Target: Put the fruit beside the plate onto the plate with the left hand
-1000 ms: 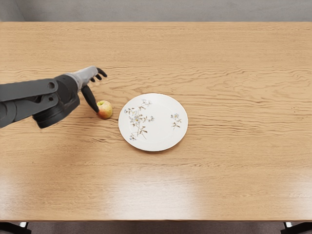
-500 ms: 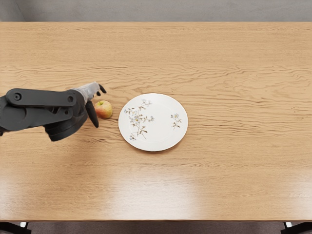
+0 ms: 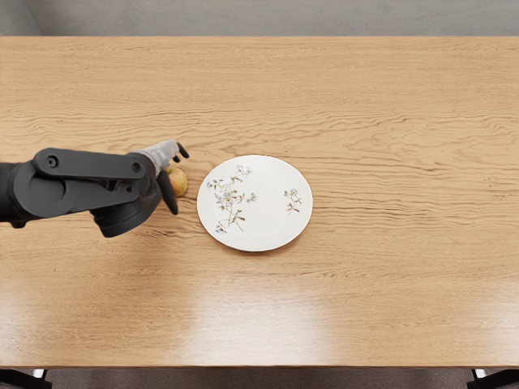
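A small red-yellow apple (image 3: 178,180) lies on the table just left of the white floral plate (image 3: 268,223). My left hand (image 3: 168,172) has come in from the left and sits right at the apple, covering its left half. The dark thumb (image 3: 170,197) hangs down in front of the fruit and the other fingertips (image 3: 180,151) show just above it. The fingers are spread around the apple without closing on it. The apple rests on the wood, apart from the plate's rim.
The wooden table (image 3: 365,105) stretches wide on all sides. My bulky dark forearm (image 3: 77,188) lies across the left part of the table.
My left hand has slid to the right, from beside the apple to partly over it. The apple stays in the same spot.
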You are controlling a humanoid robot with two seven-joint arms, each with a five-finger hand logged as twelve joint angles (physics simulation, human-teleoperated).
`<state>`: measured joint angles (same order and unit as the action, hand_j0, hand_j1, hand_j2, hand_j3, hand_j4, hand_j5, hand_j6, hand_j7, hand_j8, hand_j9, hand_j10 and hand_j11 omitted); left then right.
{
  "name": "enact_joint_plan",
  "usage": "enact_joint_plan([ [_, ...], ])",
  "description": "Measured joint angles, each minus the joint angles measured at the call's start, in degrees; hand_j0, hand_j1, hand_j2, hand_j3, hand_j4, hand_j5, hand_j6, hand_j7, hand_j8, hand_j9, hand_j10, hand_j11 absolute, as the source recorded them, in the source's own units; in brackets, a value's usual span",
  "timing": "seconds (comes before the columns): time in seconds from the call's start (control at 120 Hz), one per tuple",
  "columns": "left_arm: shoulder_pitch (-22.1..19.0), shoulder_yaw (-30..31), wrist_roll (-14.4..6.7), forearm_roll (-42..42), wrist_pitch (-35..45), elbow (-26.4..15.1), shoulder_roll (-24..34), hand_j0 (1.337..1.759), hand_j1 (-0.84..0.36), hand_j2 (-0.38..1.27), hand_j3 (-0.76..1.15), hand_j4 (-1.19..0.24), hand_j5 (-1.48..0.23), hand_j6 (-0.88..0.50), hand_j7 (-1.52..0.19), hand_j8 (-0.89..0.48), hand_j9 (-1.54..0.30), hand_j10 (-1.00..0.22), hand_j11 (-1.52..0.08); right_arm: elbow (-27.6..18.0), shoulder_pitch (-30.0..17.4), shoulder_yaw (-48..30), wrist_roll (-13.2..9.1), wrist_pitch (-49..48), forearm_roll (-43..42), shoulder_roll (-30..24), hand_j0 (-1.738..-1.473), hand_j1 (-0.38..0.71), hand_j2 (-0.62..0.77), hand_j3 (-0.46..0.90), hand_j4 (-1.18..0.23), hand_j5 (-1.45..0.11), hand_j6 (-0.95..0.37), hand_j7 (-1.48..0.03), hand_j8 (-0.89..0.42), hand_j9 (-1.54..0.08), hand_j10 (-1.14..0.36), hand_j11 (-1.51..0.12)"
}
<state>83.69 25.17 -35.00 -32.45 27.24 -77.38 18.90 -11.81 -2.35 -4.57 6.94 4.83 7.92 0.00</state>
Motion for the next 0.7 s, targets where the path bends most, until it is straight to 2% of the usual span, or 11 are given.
enact_joint_plan([
  [0.7,-1.9,1.8,0.0,-0.8,2.3,5.7,-4.3,1.658,-0.15,0.08,0.0,-0.41,-0.54,-0.42,-0.54,-0.42,-0.54,-0.41,-0.54,0.0,0.1,0.0,0.0,0.0,0.0,0.0,-1.658,-0.31,-0.01,0.0,-0.04,-0.05,-0.04,-0.05,-0.03,-0.05,-0.03,-0.05],
])
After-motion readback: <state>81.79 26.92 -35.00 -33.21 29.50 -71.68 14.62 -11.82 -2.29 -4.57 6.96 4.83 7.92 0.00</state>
